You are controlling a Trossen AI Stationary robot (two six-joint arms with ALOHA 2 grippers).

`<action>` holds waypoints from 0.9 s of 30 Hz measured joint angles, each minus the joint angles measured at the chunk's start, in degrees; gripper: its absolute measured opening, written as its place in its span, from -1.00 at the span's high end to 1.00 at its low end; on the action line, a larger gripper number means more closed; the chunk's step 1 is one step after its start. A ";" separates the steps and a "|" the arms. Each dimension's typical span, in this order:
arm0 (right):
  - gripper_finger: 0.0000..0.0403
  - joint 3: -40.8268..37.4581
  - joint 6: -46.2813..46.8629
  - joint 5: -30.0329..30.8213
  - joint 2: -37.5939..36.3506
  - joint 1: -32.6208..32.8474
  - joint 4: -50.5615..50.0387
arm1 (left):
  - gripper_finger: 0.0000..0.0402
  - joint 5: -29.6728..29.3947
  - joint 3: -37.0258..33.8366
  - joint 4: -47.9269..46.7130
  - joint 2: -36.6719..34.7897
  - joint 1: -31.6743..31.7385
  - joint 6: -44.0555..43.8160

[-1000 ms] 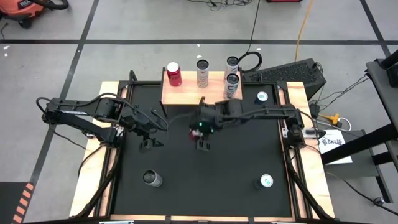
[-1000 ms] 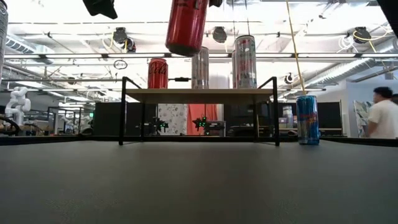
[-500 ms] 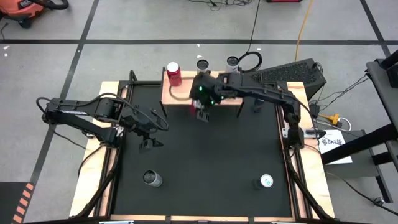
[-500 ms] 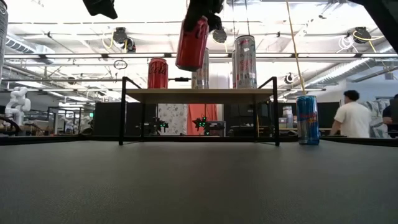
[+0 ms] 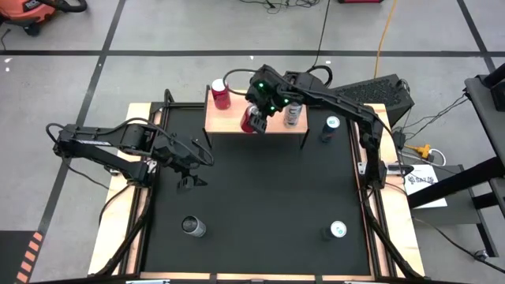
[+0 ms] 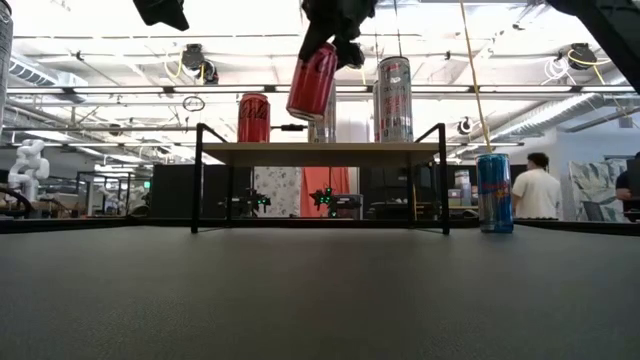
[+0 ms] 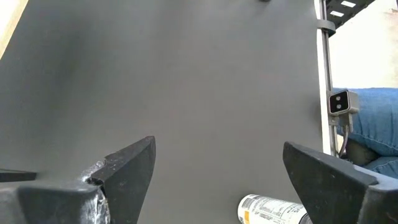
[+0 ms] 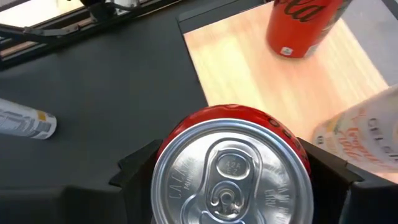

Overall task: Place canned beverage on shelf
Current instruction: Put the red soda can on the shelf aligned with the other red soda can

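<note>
Red can (image 5: 252,119) tilted in right claw (image 5: 257,115) over shelf (image 5: 225,124).

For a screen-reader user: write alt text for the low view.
The right end effector holds a tilted red can in the air above the shelf, where another red can and two tall cans stand. A blue can stands on the mat beside it.

Right gripper (image 5: 254,118) with red can (image 5: 251,120) moved from mid-mat to above shelf (image 5: 225,120) front edge — can now tilted. Person (image 6: 520,195) in background shifted position.
</note>
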 joint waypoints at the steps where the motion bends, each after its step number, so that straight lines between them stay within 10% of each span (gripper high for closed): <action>1: -0.34 0.00 -0.24 0.04 0.00 -0.19 -0.02 | -0.77 0.00 0.00 0.00 0.00 0.02 -0.02; 27: -0.43 0.00 -1.65 2.79 0.03 -2.07 -0.87 | -0.77 0.00 0.00 0.00 0.00 0.01 -0.07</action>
